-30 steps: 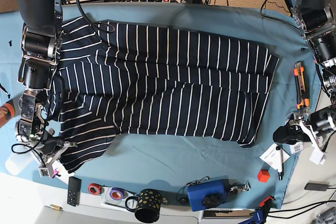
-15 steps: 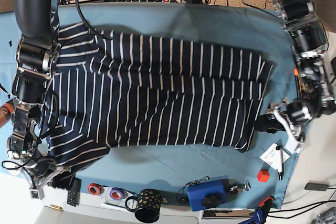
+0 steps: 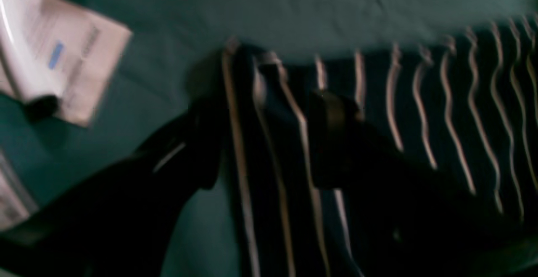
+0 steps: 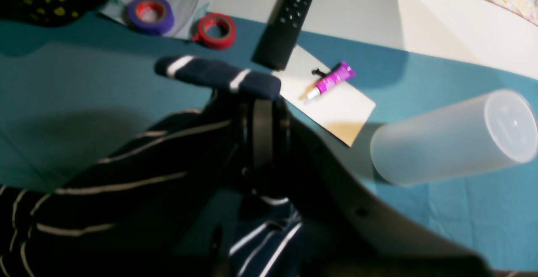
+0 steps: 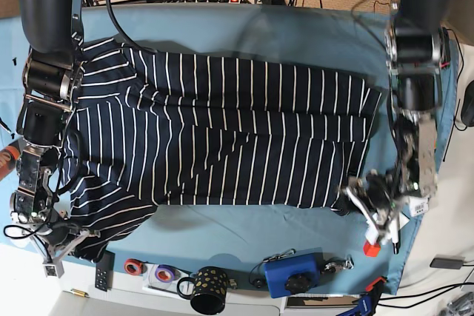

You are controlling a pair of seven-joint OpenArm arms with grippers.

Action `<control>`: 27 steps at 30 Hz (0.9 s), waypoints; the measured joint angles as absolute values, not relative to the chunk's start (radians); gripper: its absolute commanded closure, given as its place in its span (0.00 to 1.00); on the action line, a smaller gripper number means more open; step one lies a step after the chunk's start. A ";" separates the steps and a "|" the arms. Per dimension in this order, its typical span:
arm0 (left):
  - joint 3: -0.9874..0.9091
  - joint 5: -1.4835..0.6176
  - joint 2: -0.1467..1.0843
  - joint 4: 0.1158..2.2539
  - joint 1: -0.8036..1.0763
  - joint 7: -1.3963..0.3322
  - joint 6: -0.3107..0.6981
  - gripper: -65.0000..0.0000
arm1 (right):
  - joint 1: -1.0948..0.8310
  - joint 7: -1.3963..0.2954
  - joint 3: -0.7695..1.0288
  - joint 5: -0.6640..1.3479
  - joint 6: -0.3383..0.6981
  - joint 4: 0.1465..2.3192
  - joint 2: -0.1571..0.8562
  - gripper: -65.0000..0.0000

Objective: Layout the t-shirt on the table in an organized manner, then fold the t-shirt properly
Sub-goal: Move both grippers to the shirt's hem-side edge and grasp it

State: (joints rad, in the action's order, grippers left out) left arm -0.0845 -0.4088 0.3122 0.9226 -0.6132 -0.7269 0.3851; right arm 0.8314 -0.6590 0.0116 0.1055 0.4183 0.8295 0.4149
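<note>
— Navy fabric with thin white stripes filled the left wrist view, didn't it?

— Yes. The t-shirt [image 3: 378, 151] lay on the teal table [image 3: 294, 12], blurred. The left gripper [image 3: 269, 142] had its jaws spread, straddling the shirt's corner, one finger [image 3: 332, 121] over the cloth and the other at its edge. Whether they actually pinched it, I couldn't tell. A white paper [image 3: 71, 54] sat nearby.

— And the right wrist view?

— The right gripper [image 4: 262, 113] was clamped tight on a bunched fold of the shirt, lifted off the table. Beyond it lay a black remote [image 4: 283, 25], a red tape roll [image 4: 214, 30], a purple tube [image 4: 332, 80] and a frosted cup [image 4: 454, 138] on its side.

— From the base view?

— The shirt was spread wide across the table, the right gripper [image 5: 52, 246] holding its near corner, the left gripper [image 5: 370, 205] at the opposite near corner.
</note>
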 measured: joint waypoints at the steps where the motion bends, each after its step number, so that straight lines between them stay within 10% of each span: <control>1: -0.086 -0.407 0.316 0.873 -0.648 -0.715 0.393 0.51 | 0.831 -0.663 0.012 0.106 0.418 0.830 0.415 1.00; 27: -0.086 -0.262 0.230 0.592 -0.716 -0.591 0.340 0.54 | 0.782 -0.677 0.012 0.130 0.418 0.830 0.413 1.00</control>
State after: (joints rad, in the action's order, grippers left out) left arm -0.0860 -0.2623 0.2302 0.5919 -0.7158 -0.5907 0.3401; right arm 0.7818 -0.6769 0.0116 0.1303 0.4183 0.8295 0.4126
